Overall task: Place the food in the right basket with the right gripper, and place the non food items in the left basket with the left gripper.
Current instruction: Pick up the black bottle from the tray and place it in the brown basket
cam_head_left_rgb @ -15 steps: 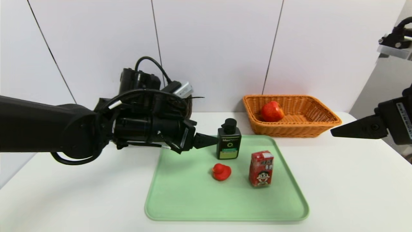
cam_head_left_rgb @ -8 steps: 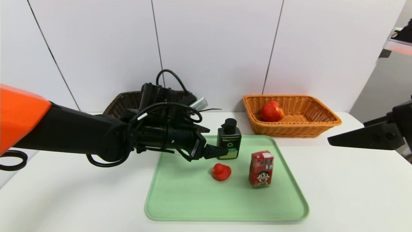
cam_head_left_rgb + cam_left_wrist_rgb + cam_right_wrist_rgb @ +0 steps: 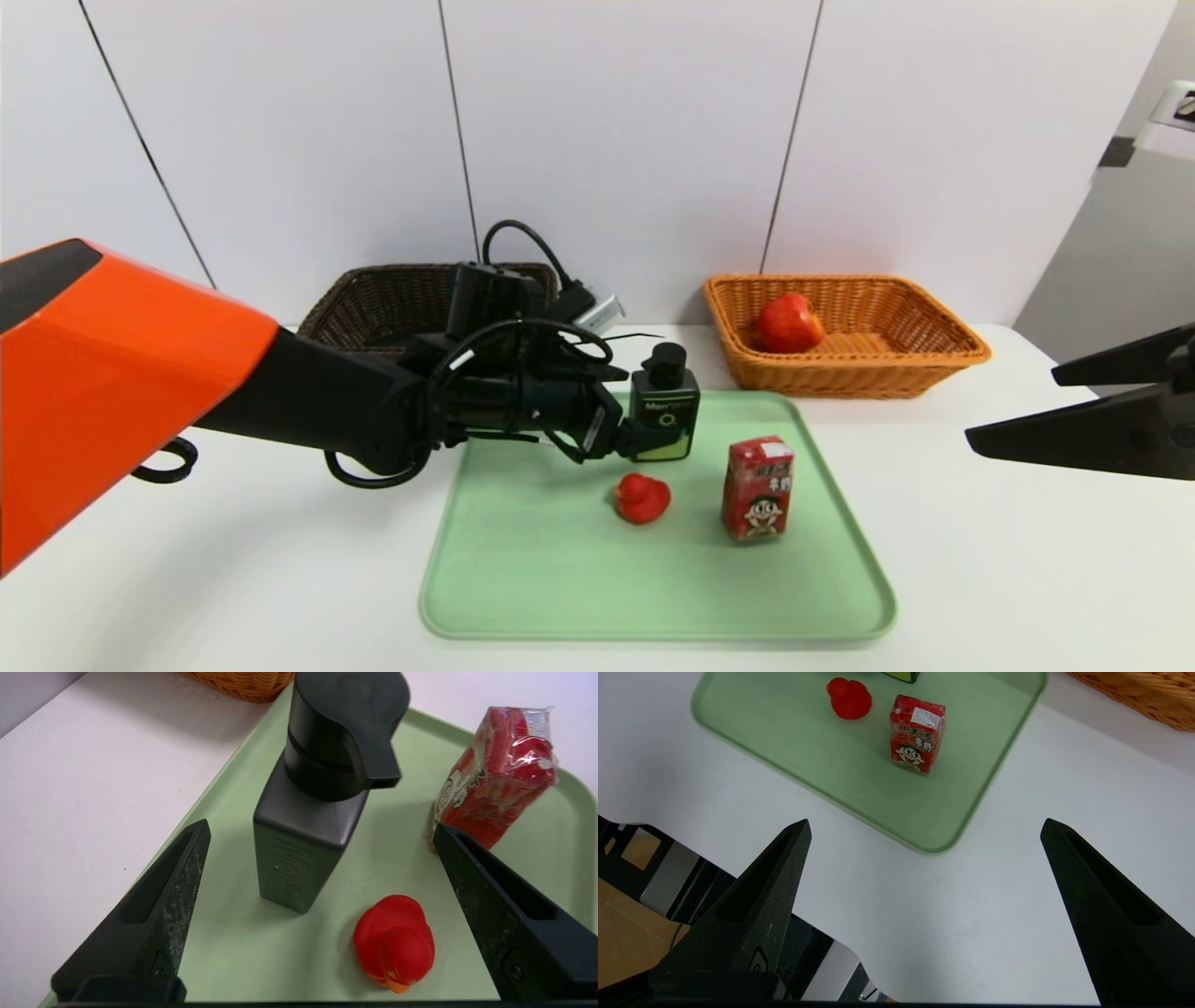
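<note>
Bottle (image 3: 303, 858) first, we take it: it stands upright between the left gripper's (image 3: 322, 825) spread fingers, and we have nothing in hand. What could spoil our grip?

A crooked closing, we think. If we shut while off-centre, one finger would push first, and something that tall and narrow could tip toward the duck (image 3: 395, 942), just on our torso side of it. If we grip too high, the pump head could twist and let the body swing.

And the drink carton (image 3: 504, 774)?

It stands to the right of our left hand. Sweeping farther that way could knock it over. Our right gripper (image 3: 926, 829), also wide and holding nothing, waits beyond the carton, over the table.

What differs from a second ago?

Our left hand has reached farther right and down, so a finger now crosses the bottle's front. The dark basket (image 3: 392, 280), behind that hand and to its left, has come into sight from behind the arm. Our right hand has shifted a little. The bottle, duck and carton haven't moved, nor has the apple (image 3: 789, 324) in the orange basket (image 3: 859, 378), ahead and left of our right hand.
</note>
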`<act>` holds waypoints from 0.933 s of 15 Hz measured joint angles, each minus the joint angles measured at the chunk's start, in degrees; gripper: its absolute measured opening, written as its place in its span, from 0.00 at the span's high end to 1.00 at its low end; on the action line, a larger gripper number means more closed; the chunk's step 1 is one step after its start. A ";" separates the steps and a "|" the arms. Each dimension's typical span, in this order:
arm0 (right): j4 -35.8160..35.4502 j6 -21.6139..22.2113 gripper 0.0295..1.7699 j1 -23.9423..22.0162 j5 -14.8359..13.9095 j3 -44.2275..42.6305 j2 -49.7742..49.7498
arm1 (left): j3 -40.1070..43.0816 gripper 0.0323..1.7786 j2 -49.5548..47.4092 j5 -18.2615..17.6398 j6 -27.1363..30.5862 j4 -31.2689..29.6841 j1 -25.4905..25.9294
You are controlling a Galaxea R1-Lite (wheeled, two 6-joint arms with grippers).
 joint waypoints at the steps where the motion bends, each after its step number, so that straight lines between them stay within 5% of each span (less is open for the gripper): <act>1: 0.00 0.02 0.04 -0.02 -0.11 0.24 -0.16 | -0.49 0.05 0.99 0.00 -0.13 -1.05 -0.09; 8: -0.02 0.17 0.04 -0.59 -0.44 1.68 -1.32 | -3.23 0.05 6.97 0.17 -0.80 -5.01 -1.99; 14: -0.04 0.35 0.04 -0.72 -0.45 2.52 -2.15 | -5.23 0.52 7.59 1.19 -3.06 -4.83 -2.13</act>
